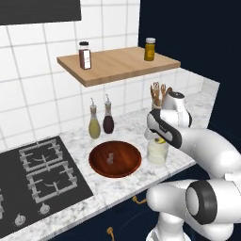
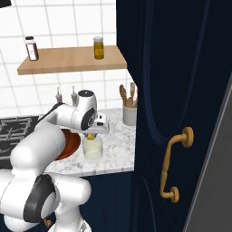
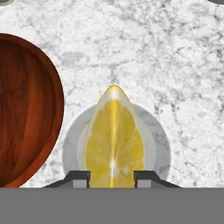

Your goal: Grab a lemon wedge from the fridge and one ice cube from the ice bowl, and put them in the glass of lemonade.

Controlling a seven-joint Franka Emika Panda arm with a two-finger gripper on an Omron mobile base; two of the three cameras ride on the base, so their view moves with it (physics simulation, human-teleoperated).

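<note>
The gripper (image 3: 112,177) grips a bright-yellow lemon wedge (image 3: 113,140) directly above the short clear glass of lemonade (image 1: 157,151).
The hand view reveals the wedge between dark fingertips (image 3: 78,178); the left base view shows the round reddish-brown wooden ice bowl (image 1: 115,158), holding a pale ice cube (image 1: 110,158), on the white marble bench (image 1: 122,183) beneath a tiled wall.

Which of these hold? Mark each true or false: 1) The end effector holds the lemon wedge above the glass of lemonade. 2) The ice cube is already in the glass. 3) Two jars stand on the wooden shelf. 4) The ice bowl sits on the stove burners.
1) True: the end effector grips the lemon wedge right over the glass of lemonade.
2) False: the ice cube lies in the ice bowl.
3) True: two jars stand on the wooden shelf, one toward each end.
4) False: the bowl sits on the marble counter, between the stove and the glass.
</note>
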